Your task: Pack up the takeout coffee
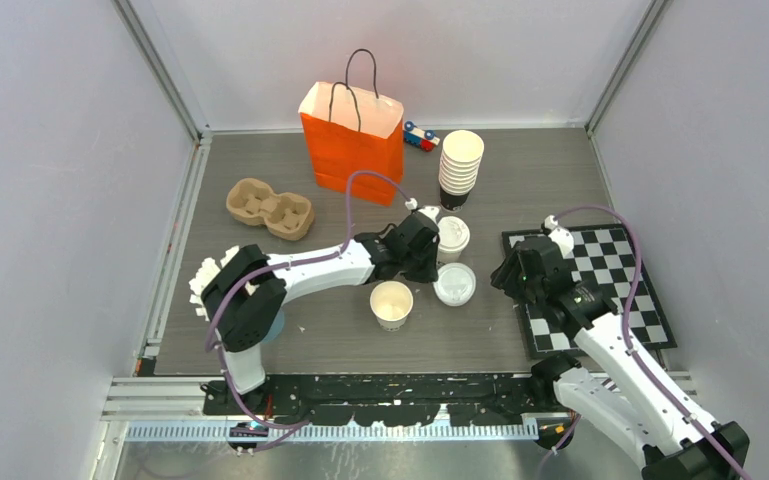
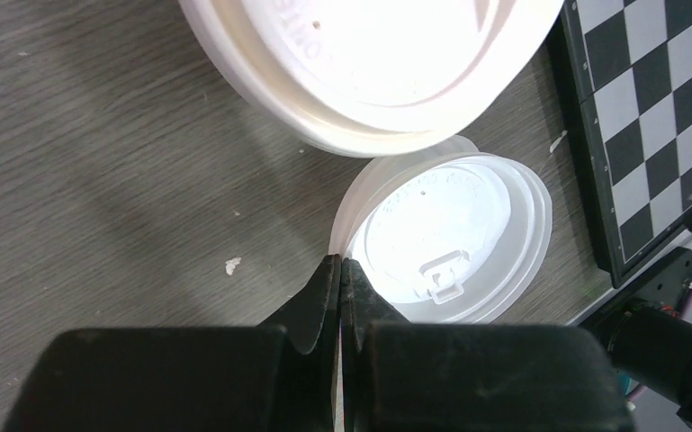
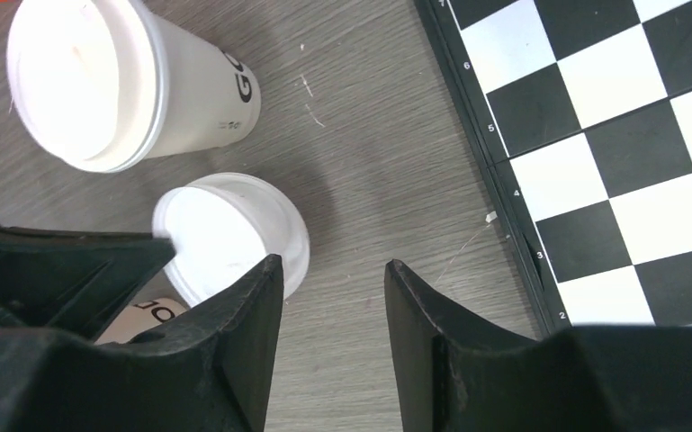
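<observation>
One takeout cup (image 1: 452, 238) is standing lidded on the tabletop (image 1: 560, 190), while a second cup (image 1: 391, 303) is sitting open, its loose lid (image 1: 455, 284) held up just beside it. The left end effector (image 2: 340, 270) is gripping that lid's rim, tips together; the right end effector (image 3: 333, 270) is waiting with its jaws apart and empty. Lidding and loading into the orange bag (image 1: 352, 140) are seemingly remaining.
</observation>
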`<action>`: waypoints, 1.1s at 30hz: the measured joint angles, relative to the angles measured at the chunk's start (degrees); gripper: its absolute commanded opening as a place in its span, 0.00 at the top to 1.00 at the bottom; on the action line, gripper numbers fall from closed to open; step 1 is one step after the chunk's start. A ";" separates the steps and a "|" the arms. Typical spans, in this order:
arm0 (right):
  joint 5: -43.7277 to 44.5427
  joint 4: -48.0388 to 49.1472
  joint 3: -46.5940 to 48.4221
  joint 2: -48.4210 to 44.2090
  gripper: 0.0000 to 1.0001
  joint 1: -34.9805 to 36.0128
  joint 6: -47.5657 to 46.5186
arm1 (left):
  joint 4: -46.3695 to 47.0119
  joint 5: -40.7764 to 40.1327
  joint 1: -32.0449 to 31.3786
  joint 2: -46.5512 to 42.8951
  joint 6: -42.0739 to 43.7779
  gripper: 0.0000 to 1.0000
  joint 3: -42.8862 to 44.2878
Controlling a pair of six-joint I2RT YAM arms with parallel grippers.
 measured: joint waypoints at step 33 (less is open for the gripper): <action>-10.97 10.71 -5.81 8.15 1.00 -3.17 -4.83 | 5.70 4.68 0.90 1.09 -3.17 0.86 -0.35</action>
